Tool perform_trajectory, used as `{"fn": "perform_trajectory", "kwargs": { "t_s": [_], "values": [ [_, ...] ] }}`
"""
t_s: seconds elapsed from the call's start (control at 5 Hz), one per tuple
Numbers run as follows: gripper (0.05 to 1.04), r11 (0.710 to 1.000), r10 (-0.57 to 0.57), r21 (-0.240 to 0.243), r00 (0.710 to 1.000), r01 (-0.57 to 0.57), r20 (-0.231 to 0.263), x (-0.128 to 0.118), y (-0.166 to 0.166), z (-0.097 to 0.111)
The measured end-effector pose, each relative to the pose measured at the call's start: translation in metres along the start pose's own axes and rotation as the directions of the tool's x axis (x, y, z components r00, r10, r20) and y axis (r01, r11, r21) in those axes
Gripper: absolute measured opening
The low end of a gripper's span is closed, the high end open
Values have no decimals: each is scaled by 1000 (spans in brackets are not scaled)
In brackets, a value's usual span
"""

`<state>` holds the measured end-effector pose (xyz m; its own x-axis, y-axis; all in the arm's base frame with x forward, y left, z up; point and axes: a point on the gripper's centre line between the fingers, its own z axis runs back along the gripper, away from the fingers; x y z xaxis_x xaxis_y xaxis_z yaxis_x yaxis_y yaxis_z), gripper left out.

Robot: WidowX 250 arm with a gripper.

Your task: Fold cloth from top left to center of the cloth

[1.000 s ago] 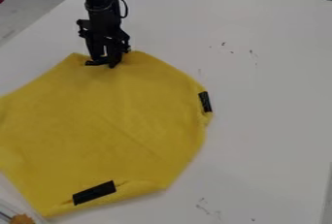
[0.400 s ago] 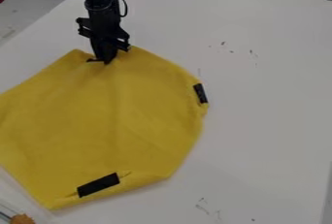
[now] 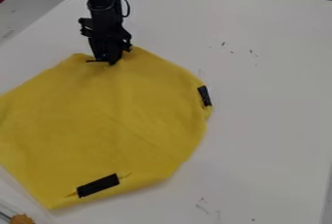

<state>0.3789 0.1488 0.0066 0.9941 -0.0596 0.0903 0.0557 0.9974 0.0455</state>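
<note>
One yellow cloth (image 3: 110, 121) lies spread on the white table (image 3: 272, 72), and the black gripper (image 3: 107, 62) is at its upper edge, left of the middle of the view. It appears to be closed on this edge, with the cloth pinched between its fingers. The fold itself is not yet made. To do it well, I would first lift the edge a little, then carry it in a low arc toward the cloth's centre, and let go only when it lies flat (a low, straight pull may drag the whole cloth instead). The right-hand black strip (image 3: 205, 96) and the lower black strip (image 3: 98, 185) are both away from this path. Beyond the cloth's right edge there is much bare table. The lower left is tighter: an orange-brown object (image 3: 23, 219) is near the cloth's bottom corner.
</note>
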Motion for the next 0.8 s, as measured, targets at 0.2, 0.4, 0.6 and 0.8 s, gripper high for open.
{"fn": "perform_trajectory", "kwargs": {
  "t_s": [0.2,0.4,0.6,0.8],
  "values": [
    [911,1000,-6,21,1000,6,-8,0,4,2],
    [983,999,-18,45,1000,19,-15,2,6,5],
    [724,999,-27,47,1000,27,2,6,6,6],
    [423,998,-32,49,999,31,28,13,8,9]
  ]
}}
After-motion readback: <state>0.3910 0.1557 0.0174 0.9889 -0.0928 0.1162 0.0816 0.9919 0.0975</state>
